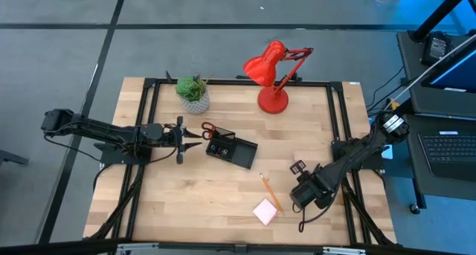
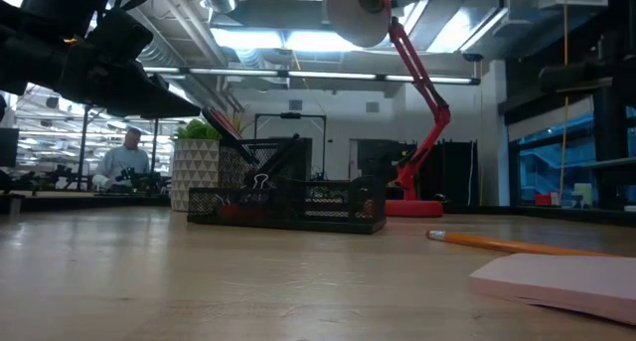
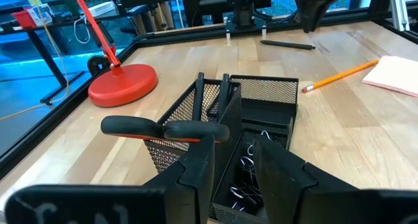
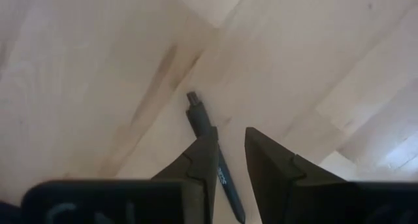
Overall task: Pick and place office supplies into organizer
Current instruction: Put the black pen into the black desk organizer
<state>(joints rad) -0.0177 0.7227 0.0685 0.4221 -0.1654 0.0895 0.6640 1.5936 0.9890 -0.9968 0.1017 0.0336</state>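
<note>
"Starting with the organizer (image 1: pixel 242 155), where did you have it?"

"It sat near the middle of the table (image 1: pixel 186 203), a low black mesh tray. The red-handled scissors (image 1: pixel 209 129) stood in its taller section, handles up, and black clips (image 3: pixel 243 185) lay in a lower compartment."

"And your left claw?"

"Your left gripper (image 1: pixel 190 140) hung just beside the organizer, on the side nearest the scissors. In the left wrist view its fingers (image 3: pixel 199 165) stood apart with nothing between them, and the scissors' handles showed just ahead of one fingertip. Whether they touched, I could not tell."

"What lay outside the tray?"

"An orange pencil (image 1: pixel 269 192) lay between the organizer and the table's near edge. The pink sticky-note pad (image 1: pixel 265 211) lay just beside its near end. A black pen (image 4: pixel 199 116) lay flat on the wood farther to the right."

"Did your right claw have that pen?"

"Your right gripper (image 1: pixel 297 168) was over it, pointing down. Its fingers (image 4: pixel 274 165) stood a little apart, with the pen on the table below them. The pen looked thinner than the gap, but the fingers were still above it."

"Anything else?"

"A small potted plant (image 1: pixel 193 91) and a red desk lamp (image 1: pixel 271 76) stood along the far edge, well apart from your right arm. A person (image 2: pixel 124 162) sat far off in the room behind."
</note>
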